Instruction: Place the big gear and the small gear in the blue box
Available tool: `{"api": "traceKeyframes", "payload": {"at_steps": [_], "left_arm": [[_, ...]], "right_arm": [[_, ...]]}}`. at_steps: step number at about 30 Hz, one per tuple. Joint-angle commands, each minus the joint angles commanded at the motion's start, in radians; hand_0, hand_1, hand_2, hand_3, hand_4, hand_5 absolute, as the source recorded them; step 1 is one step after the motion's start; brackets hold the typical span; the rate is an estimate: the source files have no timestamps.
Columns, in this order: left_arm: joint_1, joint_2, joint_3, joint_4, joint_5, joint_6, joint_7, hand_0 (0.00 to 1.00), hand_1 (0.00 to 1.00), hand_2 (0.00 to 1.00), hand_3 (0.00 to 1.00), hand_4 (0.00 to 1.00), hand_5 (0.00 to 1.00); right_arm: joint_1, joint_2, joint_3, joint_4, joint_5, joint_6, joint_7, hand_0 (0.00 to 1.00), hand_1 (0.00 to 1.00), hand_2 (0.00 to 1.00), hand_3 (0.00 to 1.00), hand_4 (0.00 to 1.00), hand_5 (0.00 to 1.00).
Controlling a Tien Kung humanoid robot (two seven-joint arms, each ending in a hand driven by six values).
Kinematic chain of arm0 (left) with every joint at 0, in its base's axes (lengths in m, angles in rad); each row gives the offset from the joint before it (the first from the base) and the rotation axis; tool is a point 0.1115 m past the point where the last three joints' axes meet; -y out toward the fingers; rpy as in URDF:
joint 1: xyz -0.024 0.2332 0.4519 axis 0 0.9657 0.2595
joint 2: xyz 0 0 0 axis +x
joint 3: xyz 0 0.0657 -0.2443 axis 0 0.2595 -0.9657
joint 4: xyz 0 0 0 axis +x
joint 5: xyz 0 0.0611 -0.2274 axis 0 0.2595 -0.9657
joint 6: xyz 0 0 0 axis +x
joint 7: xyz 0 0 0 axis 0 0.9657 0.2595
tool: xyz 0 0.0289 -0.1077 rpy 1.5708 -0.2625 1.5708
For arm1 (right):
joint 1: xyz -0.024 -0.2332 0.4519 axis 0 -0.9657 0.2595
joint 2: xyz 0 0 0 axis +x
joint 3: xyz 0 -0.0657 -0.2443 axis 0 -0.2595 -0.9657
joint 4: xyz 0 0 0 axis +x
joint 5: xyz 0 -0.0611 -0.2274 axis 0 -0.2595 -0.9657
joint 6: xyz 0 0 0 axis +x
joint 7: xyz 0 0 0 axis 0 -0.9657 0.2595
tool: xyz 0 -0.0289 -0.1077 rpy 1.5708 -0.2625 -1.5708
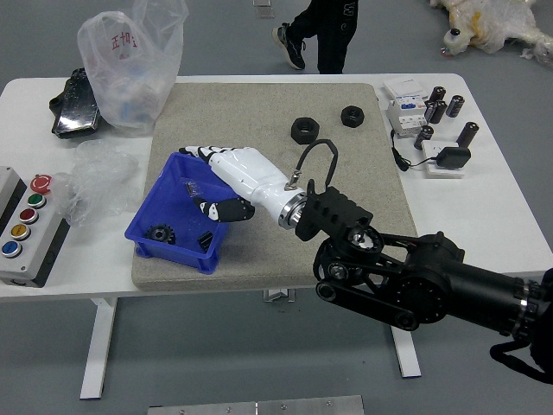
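The single head view looks from high on the robot's side, at six o'clock, forward towards twelve and steeply down. It sits far enough back to frame the counter (505, 225) from near edge to far, with floor (216, 354) at six o'clock and a person's legs (333, 39) near twelve.
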Motion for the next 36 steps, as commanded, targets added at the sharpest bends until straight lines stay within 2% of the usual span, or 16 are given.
{"api": "traceKeyframes", "payload": {"at_steps": [2,3,5,8,9,14,15,19,21,24,29,36], "left_arm": [[0.002,0.000,0.004,0.001,-0.006,0.003,-0.002,0.731,0.615,0.570,0.702,0.651,0.481],[0.004,0.000,0.006,0.002,-0.010,0.006,-0.003,0.731,0.615,0.570,0.701,0.650,0.482],[0.007,0.001,0.006,0.003,-0.011,0.008,-0.005,0.731,0.615,0.570,0.701,0.650,0.482],[0.010,0.003,0.001,0.005,-0.006,0.011,-0.005,0.731,0.615,0.570,0.701,0.650,0.482],[0.010,0.002,0.002,0.005,-0.007,0.012,-0.006,0.730,0.616,0.570,0.700,0.649,0.481],[0.013,-0.001,0.002,0.007,-0.005,0.013,-0.009,0.730,0.616,0.570,0.700,0.649,0.481],[0.014,-0.002,0.002,0.007,-0.004,0.013,-0.011,0.731,0.616,0.570,0.699,0.648,0.480],[0.020,-0.001,-0.003,0.010,0.006,0.015,-0.015,0.731,0.616,0.570,0.699,0.648,0.480],[0.023,-0.001,-0.005,0.011,0.011,0.016,-0.017,0.731,0.616,0.570,0.698,0.648,0.481],[0.026,-0.003,-0.009,0.012,0.020,0.015,-0.018,0.731,0.616,0.570,0.698,0.648,0.481],[0.028,-0.004,-0.021,0.012,0.043,0.009,-0.017,0.730,0.615,0.570,0.698,0.647,0.480],[0.036,0.006,-0.012,0.010,0.040,0.002,-0.018,0.730,0.616,0.570,0.696,0.647,0.480]], "right_arm": [[-0.036,-0.037,0.064,0.033,0.066,-0.006,0.043,0.430,0.782,0.866,0.898,0.647,0.230],[-0.060,-0.061,0.101,0.052,0.106,-0.006,0.070,0.449,0.727,0.784,0.803,0.680,0.273],[-0.099,-0.100,0.171,0.074,0.182,0.001,0.118,0.449,0.727,0.784,0.803,0.680,0.273],[-0.158,-0.157,0.270,0.096,0.293,0.026,0.188,0.449,0.727,0.784,0.803,0.680,0.273],[-0.184,-0.180,0.308,0.101,0.335,0.042,0.216,0.514,0.699,0.752,0.742,0.727,0.372],[-0.301,-0.240,0.459,0.096,0.524,0.110,0.325,0.514,0.699,0.752,0.742,0.727,0.372],[-0.330,-0.247,0.490,0.094,0.566,0.126,0.349,0.662,0.704,0.736,0.715,0.765,0.473],[-0.420,-0.259,0.583,0.086,0.697,0.167,0.408,0.662,0.704,0.736,0.715,0.765,0.473],[-0.466,-0.255,0.630,0.079,0.760,0.184,0.431,0.698,0.703,0.720,0.687,0.772,0.500],[-0.511,-0.247,0.683,0.071,0.841,0.199,0.454,0.698,0.703,0.720,0.687,0.772,0.500],[-0.529,-0.233,0.712,0.066,0.950,0.213,0.473,0.701,0.697,0.711,0.677,0.775,0.515],[-0.542,-0.210,0.727,0.060,0.991,0.218,0.479,0.675,0.696,0.705,0.671,0.775,0.517]]}}
